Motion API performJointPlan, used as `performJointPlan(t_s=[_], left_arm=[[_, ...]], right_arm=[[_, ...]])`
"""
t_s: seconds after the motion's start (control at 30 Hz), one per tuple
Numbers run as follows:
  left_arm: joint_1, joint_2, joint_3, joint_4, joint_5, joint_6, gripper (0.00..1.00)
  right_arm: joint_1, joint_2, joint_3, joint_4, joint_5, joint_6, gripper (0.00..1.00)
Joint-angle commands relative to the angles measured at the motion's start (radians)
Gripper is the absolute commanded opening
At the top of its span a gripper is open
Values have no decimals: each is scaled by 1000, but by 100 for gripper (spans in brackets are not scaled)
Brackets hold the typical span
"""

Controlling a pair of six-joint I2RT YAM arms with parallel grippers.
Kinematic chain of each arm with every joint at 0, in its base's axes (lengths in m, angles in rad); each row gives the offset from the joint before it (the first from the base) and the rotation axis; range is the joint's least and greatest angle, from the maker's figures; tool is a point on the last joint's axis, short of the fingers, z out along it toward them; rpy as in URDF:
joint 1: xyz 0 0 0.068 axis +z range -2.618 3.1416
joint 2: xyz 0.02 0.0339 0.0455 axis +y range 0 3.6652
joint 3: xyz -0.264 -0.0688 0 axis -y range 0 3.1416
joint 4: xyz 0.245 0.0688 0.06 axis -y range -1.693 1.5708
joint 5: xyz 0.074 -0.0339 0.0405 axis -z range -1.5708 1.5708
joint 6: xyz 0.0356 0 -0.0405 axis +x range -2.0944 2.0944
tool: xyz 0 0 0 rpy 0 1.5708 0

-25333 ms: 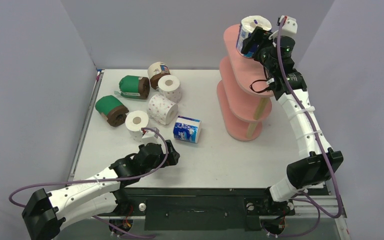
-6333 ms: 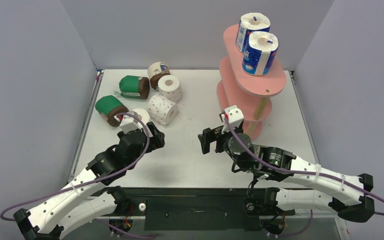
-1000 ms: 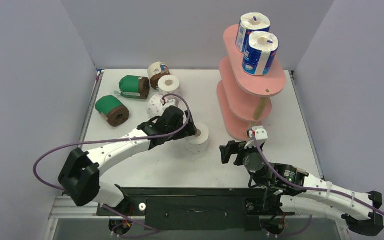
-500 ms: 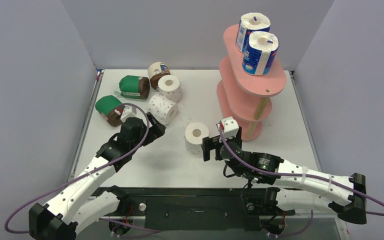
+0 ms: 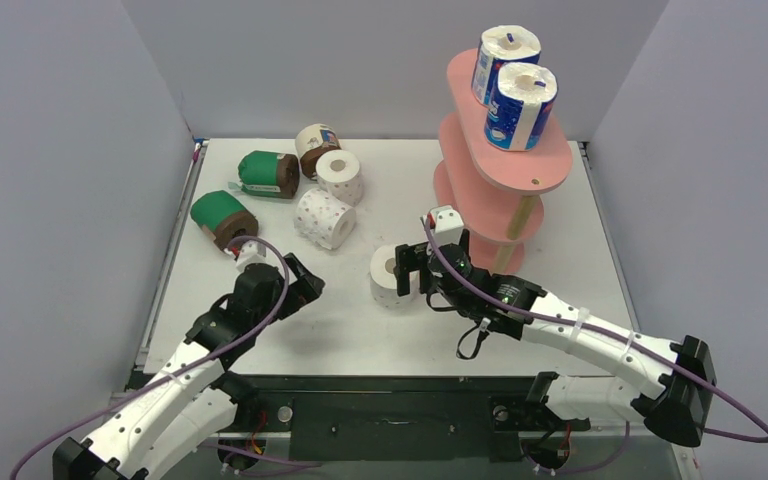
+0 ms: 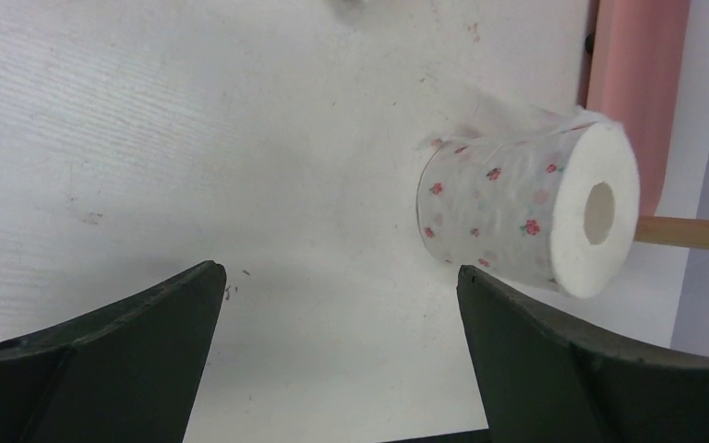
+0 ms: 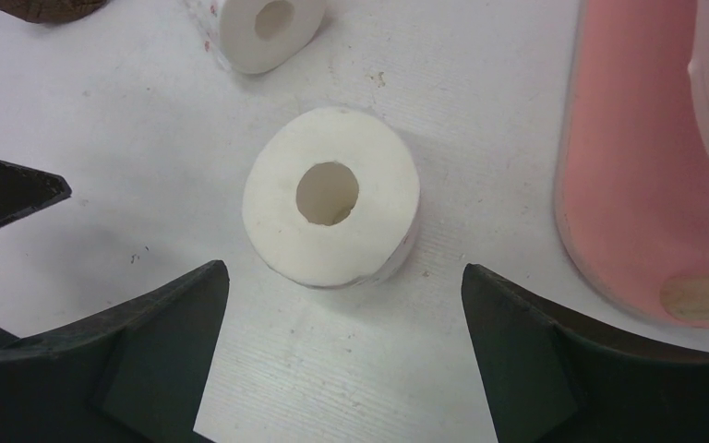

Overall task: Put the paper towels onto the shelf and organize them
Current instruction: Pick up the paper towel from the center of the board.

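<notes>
Fingers on the right arm (image 7: pixel 535 351) now stand wide apart on either side of a white dotted roll (image 5: pixel 392 275), which sits upright on the tabletop (image 5: pixel 360 340) just beside the foot of the shelf (image 5: pixel 550 165); the wrist view shows bare tabletop between each finger and the roll, so nothing is gripped yet; a second ago this arm hung back from the shelf's foot, and it has since swung in over the roll. Meanwhile the left fingers (image 6: pixel 102 341) are open and empty; a second ago they were at this very roll, and they have since drawn off, away from the shelf, leaving the roll standing alone.

It reads as a handover by way of the tabletop; the left arm has brought the roll within the right arm's reach, and the right arm looks set to close on it and lift it to a board. Two blue-and-white rolls (image 5: pixel 520 105) stand on the shelf's top board; what shows of the lower boards carries nothing; well apart from the shelf lie two more dotted rolls (image 5: pixel 325 218), two green ones (image 5: pixel 268 172) and a cream one (image 5: pixel 315 143); so most of the work is left.
</notes>
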Motion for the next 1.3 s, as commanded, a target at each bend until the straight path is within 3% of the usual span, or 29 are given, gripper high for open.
performJointPlan(t_s=[0.0, 0.47, 0.83, 0.93, 1.27], left_arm=[[6, -12, -47, 44, 58, -32, 97], [6, -27, -137, 94, 88, -53, 97], [6, -39, -212, 128, 127, -90, 97], [7, -46, -221, 126, 122, -94, 96], [7, -76, -236, 112, 110, -86, 97]], right_arm=[[-3, 35, 67, 35, -17, -40, 92], [38, 201, 167, 5, -15, -99, 83], [47, 379, 300, -17, -45, -131, 70], [48, 424, 327, -26, -51, -132, 63], [49, 501, 336, -54, -36, -117, 59]])
